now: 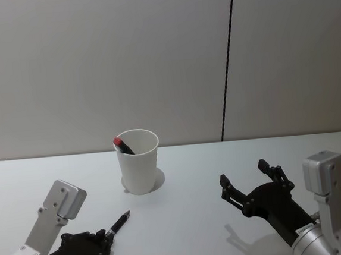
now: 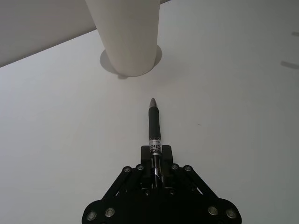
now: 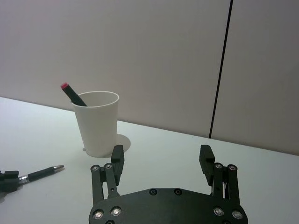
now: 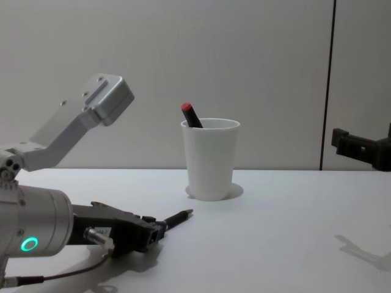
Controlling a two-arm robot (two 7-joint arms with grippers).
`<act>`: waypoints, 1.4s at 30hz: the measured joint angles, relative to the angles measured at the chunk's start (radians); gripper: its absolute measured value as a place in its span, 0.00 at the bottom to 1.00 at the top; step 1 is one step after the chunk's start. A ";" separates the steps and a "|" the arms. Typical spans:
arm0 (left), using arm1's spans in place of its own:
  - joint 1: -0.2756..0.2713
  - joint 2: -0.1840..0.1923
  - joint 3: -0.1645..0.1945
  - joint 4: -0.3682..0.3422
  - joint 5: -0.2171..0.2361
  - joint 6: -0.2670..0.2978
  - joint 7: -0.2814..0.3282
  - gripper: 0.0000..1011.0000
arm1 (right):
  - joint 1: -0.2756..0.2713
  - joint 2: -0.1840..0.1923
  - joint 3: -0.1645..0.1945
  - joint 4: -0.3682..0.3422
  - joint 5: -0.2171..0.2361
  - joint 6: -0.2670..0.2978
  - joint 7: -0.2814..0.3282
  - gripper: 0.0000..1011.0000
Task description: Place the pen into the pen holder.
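As left tool point(image 2: 156, 156) clamps pen point(image 2: 153, 123) low, we risk toppling pen holder point(image 2: 127, 37) ahead w/ tip; right tool point(image 3: 161, 158) idle, apart.

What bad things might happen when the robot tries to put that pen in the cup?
The left gripper holds the pen low, aimed at the side of the pen holder; pushing forward might tip it over. The red-capped pen leaning inside might block the new one. The right gripper hovers open off to the right, too far to steady anything.
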 joint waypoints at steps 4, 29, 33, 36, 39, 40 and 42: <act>0.000 0.000 0.000 0.000 0.000 0.000 0.000 0.14 | 0.000 0.000 0.000 0.000 0.000 0.000 0.000 0.99; 0.010 0.007 -0.041 0.030 -0.010 -0.183 -0.065 0.14 | 0.000 0.000 0.000 0.000 0.000 0.000 0.000 0.99; 0.020 0.008 -0.056 0.028 -0.011 -0.239 -0.074 0.14 | 0.000 0.000 0.000 0.000 0.000 0.000 0.000 0.99; 0.030 0.011 -0.068 0.023 -0.011 -0.285 -0.081 0.14 | 0.000 0.000 0.000 0.000 0.000 0.000 0.000 0.99; 0.039 0.014 -0.079 0.016 -0.010 -0.329 -0.089 0.14 | 0.000 0.000 0.000 0.000 0.000 0.000 0.000 0.99; 0.044 0.016 -0.084 0.012 -0.009 -0.351 -0.093 0.14 | 0.000 0.000 0.000 0.000 0.000 0.000 0.000 0.99; 0.050 0.018 -0.089 0.009 -0.007 -0.379 -0.097 0.14 | 0.000 0.000 0.000 0.000 0.000 0.000 0.000 0.99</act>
